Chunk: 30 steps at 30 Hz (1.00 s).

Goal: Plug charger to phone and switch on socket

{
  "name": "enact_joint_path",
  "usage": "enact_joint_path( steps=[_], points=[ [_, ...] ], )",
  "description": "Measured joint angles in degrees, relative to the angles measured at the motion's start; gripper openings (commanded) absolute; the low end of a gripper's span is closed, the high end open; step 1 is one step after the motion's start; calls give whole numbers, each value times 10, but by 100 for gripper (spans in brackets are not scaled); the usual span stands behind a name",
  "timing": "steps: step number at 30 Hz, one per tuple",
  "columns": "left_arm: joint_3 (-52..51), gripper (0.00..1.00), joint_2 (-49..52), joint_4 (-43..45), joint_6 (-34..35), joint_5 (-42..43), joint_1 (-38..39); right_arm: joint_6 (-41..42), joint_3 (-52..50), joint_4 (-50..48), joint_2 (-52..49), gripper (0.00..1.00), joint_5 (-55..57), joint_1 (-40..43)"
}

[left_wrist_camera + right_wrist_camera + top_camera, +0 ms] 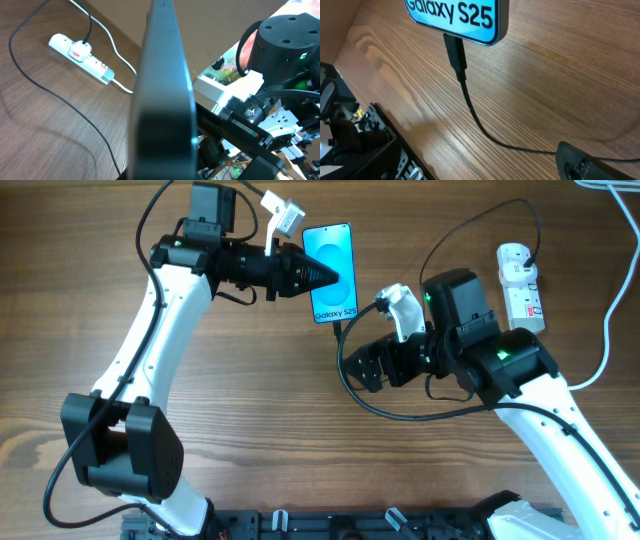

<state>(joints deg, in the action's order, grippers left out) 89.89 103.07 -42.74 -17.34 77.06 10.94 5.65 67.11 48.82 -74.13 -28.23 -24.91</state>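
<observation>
- Behind your right claw (360, 367), back past its wrist, lies the socket (520, 288), its long axis crosswise to that claw's reach. This arm is clearly the nearer.
- Just ahead of that spread, empty claw, the charger (456, 50) looks seated in the phone (328, 252).
- Your left claw (335, 277) is pinching the phone's side edge.
</observation>
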Motion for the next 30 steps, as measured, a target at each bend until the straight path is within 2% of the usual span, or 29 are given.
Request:
enact_joint_path(
  steps=[1, 2, 5, 8, 9, 11, 14, 21, 25, 30],
  points=[
    [0, 4, 0, 1, 8, 1, 0, -1, 0, -1, 0, 58, 0, 0],
    [0, 4, 0, 5, 25, 0, 0, -7, 0, -7, 0, 51, 0, 0],
    [0, 4, 0, 26, 128, -12, 0, -6, 0, -15, 0, 44, 0, 0],
    [0, 4, 0, 28, 268, -76, 0, 7, 0, -25, 0, 43, 0, 0],
    [0, 4, 0, 20, 360, -129, 0, 17, 0, -30, 0, 43, 0, 0],
    [0, 4, 0, 19, 438, -170, 0, 22, 0, -32, 0, 41, 0, 0],
    [0, 4, 0, 18, 517, -215, 0, 30, 0, -47, -3, 38, 0, 0],
    [0, 4, 0, 19, 572, -256, 27, 42, 0, -89, -26, 33, 0, 0],
    [0, 4, 0, 18, 571, -261, 34, 46, 0, -91, -47, 24, 0, 0],
    [0, 4, 0, 18, 524, -263, 34, 48, 0, -91, -55, 26, 0, 0]
  ],
)
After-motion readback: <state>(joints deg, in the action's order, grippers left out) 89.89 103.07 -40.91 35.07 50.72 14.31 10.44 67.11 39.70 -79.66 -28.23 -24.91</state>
